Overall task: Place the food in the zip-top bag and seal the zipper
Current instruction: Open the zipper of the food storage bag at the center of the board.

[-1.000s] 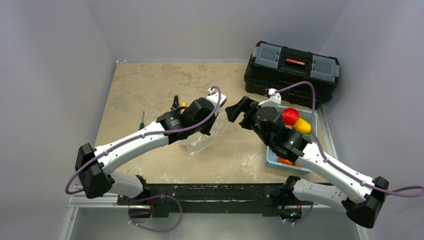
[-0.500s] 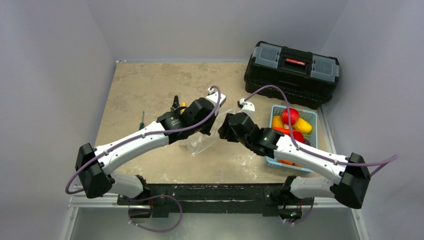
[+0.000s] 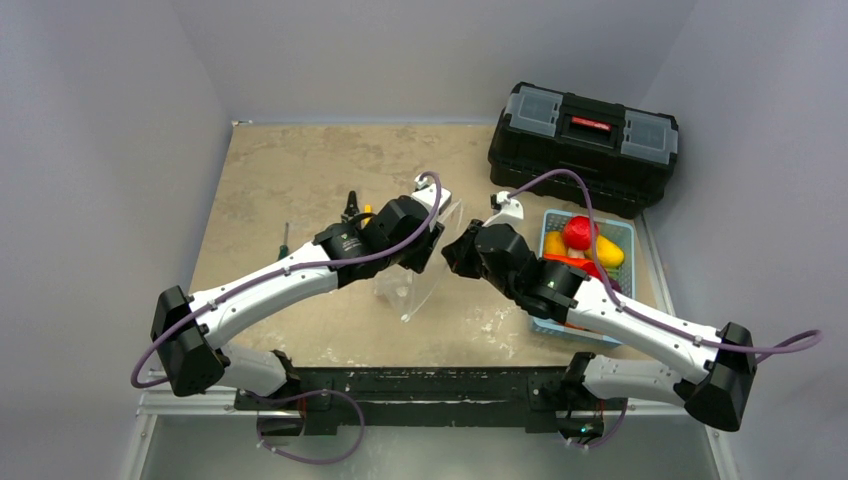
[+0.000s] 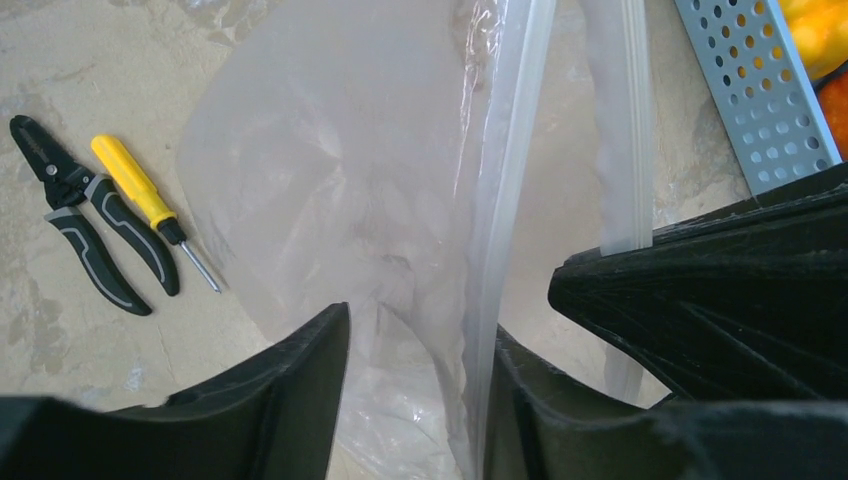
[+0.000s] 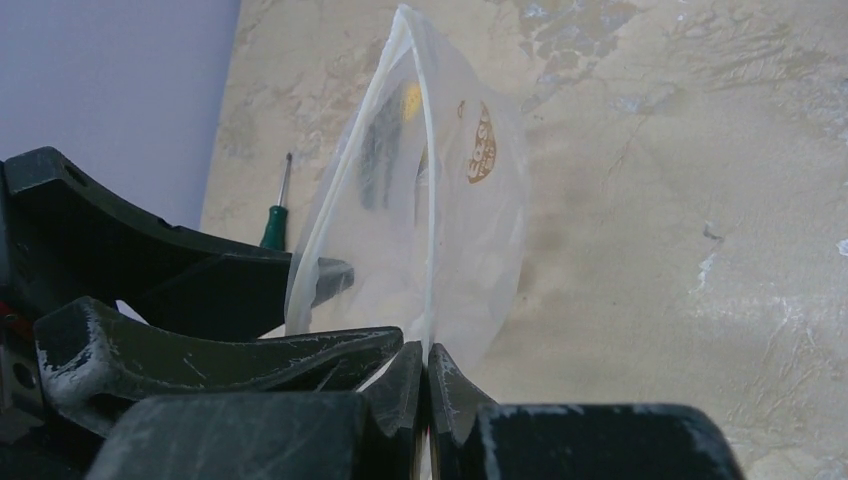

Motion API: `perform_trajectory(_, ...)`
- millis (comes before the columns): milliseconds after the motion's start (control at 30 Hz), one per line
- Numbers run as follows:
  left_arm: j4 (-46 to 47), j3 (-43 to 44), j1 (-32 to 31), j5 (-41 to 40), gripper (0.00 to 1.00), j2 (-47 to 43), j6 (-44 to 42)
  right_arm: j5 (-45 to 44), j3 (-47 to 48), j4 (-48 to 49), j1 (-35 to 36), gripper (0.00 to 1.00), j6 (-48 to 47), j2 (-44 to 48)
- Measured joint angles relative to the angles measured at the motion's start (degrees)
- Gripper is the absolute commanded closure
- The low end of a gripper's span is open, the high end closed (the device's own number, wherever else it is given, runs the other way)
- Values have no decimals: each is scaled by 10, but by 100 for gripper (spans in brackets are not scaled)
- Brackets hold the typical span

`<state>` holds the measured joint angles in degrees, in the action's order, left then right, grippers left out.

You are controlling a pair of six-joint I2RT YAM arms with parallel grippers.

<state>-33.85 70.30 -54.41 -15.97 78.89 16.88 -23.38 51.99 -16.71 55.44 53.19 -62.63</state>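
- The zip-top bag (image 3: 410,285) now stands nearly upright at the middle of the table (image 3: 300,170), between the two arms. One second ago it slumped at a low tilt, supported from the left side only.
- The zipper (image 4: 508,150) is parted. One strip runs down to the left gripper (image 4: 418,325) and the other to the right gripper (image 5: 426,375). The right wrist view looks straight into the open mouth, and nothing lies inside the bag.
- The right gripper has moved in from just beside the bag and is clamped tight on its strip. No gap shows between the pads.
- The left gripper has not moved. Its jaws stand a narrow gap apart, with film and strip running between them. Whether the pads actually bear on the plastic cannot be told.
- The food (image 3: 580,235) remains heaped in the blue tray, beside the right arm. None has been transferred.
- Assessment: the mouth-opening step looks complete and loading has not begun. Both arms are committed to the bag, so one will probably have to release before a piece can be fetched — and the soft mouth may then sag shut.
- Outlying items: pliers (image 4: 85,235) and a yellow-handled screwdriver (image 4: 135,185) lie on the table beyond the bag, and a toolbox (image 3: 585,140) sits at the far right.
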Motion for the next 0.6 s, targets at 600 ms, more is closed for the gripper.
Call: perform_trajectory(600,-14,4,0,-40,100,-29,-27,-132,0,-87,0,72,-80,-22)
